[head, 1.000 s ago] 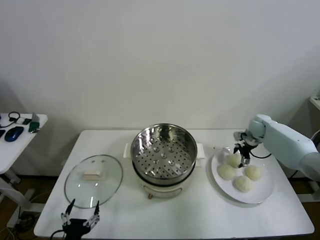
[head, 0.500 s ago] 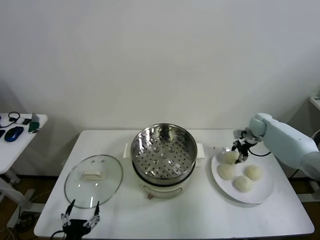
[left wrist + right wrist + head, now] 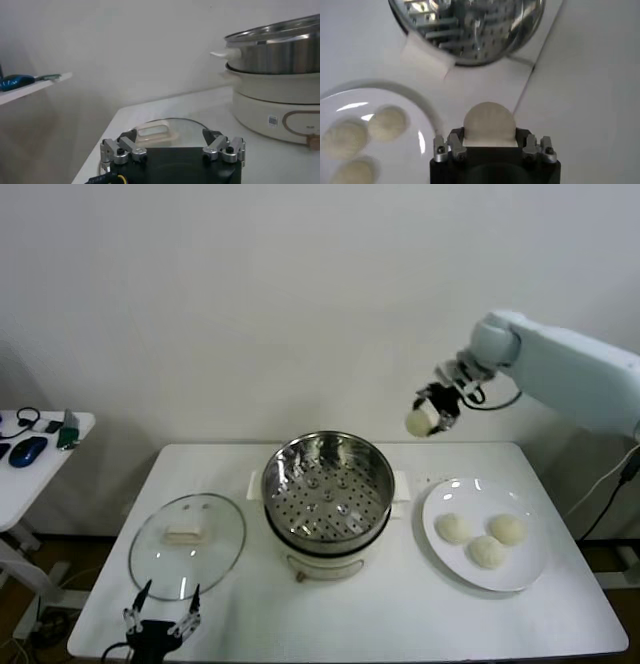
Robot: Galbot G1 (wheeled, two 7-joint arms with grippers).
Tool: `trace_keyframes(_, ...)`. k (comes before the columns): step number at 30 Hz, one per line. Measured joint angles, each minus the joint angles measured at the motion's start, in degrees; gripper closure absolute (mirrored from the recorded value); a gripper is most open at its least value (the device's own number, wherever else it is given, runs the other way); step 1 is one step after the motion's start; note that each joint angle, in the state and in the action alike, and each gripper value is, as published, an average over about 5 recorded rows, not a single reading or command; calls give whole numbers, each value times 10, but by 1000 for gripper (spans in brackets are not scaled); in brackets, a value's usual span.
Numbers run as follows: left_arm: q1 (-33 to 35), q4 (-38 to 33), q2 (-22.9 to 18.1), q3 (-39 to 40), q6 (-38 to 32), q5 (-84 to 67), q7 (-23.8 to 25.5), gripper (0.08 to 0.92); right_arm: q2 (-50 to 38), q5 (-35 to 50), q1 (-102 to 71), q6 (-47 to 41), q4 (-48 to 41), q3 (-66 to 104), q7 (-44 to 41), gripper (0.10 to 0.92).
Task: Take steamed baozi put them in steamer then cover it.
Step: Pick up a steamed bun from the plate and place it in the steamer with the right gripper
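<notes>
My right gripper is shut on one steamed baozi, held high in the air to the right of the steamer. From the right wrist that baozi fills the jaws, with the steamer beneath and farther off. Three more baozi lie on the white plate. The steamer's perforated basket holds nothing. The glass cover lies flat on the table left of the steamer. My left gripper stands open at the table's front edge near the cover.
A small side table with a blue mouse and other small items stands at the far left. The white wall is close behind the work table. The steamer's pot base shows in the left wrist view.
My right gripper has closed on a baozi at the plate, lifted it well above the table and carried it left toward the steamer. The left arm has not moved.
</notes>
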Motion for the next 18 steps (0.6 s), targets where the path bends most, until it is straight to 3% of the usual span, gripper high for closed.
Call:
trace_keyframes(8,1,-7,2,-8,0,0,0,177,87,-51,17,94,31,-34,27,355)
trace_keyframes(18,3,-11,2,-9,-1,-1,-1,177,167,-155,-45,176,-31,-44,62,354)
